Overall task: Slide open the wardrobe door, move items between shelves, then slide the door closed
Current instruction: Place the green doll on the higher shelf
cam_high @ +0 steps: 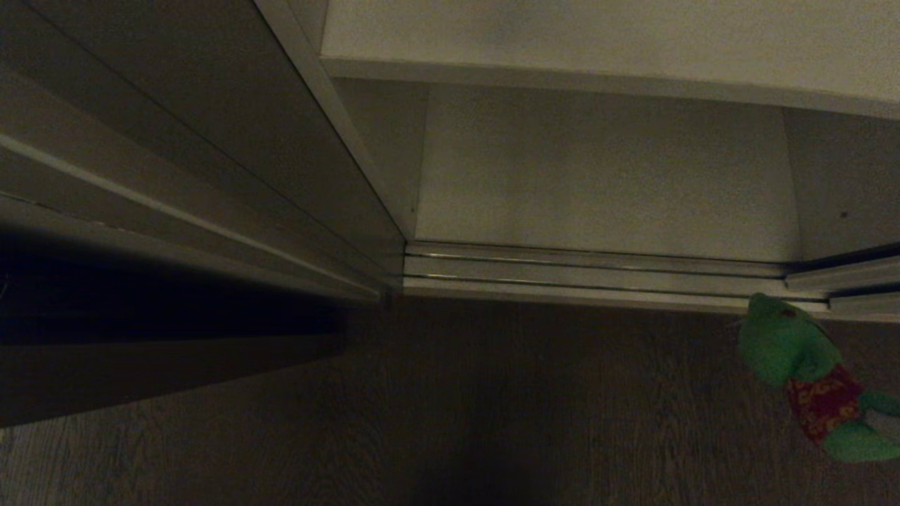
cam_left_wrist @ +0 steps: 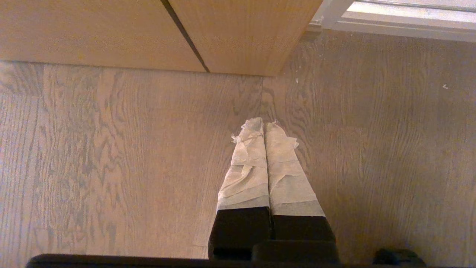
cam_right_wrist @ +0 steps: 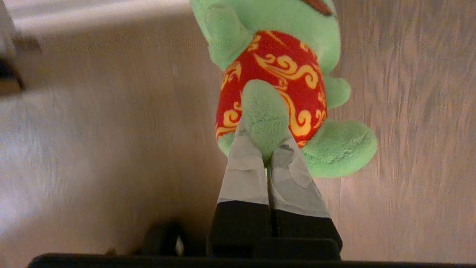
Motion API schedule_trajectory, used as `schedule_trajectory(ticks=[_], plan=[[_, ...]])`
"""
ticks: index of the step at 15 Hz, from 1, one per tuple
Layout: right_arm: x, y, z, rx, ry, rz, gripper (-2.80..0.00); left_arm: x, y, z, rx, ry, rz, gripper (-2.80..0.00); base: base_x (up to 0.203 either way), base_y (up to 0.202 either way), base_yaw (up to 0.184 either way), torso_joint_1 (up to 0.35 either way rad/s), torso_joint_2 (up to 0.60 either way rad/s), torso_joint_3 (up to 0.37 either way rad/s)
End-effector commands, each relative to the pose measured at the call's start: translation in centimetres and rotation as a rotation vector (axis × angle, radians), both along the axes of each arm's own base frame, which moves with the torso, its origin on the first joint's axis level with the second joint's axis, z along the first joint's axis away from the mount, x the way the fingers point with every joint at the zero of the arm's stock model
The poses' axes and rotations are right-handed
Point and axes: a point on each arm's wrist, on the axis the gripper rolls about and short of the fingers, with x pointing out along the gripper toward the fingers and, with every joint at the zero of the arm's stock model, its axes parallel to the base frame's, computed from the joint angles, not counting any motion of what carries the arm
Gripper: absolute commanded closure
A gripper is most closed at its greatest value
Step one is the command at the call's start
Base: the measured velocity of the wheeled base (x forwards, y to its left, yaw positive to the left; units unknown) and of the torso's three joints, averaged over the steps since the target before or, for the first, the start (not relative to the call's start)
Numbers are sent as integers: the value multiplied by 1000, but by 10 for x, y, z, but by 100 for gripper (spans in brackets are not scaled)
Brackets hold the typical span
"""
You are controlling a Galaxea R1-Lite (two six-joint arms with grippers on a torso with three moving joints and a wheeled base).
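Where the right tool [cam_right_wrist: 268, 156] pinches, frog [cam_right_wrist: 282, 74] hangs.

The floor [cam_high: 534, 407] is wood-grain plank, dim in the head view. The door track [cam_high: 590, 277] sits along its far edge, and a light brown cabinet base [cam_left_wrist: 156, 33] stands on it in the left wrist view. Beyond the track lies the pale wardrobe bottom board [cam_high: 605, 176], nothing on it. A white shelf [cam_high: 612, 42] runs above, only its front edge and top visible. The green frog [cam_high: 808, 372] shows over the floor at the right; whether it touches the planks cannot be told.
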Motion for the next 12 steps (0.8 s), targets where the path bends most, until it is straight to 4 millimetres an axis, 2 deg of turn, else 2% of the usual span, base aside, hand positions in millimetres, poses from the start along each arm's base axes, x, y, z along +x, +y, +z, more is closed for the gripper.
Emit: schedule_trajectory(ticks=[1,8,10,12], plan=[[-37,14,-11,-19,-11,2,0,0,0,0,0,-1,-1,0,0,0,0,0,0,0],[-84,24,-47,-69,-81,-12,0,0,0,0,0,-1,0,0,0,0,0,0,0,0],[-87,24,-55,-36,-35,-53,0,0,0,0,0,-1,0,0,0,0,0,0,0,0],[-87,23,-50,11,-55,-105,0,0,0,0,0,0,-1,0,0,0,0,0,0,0]])
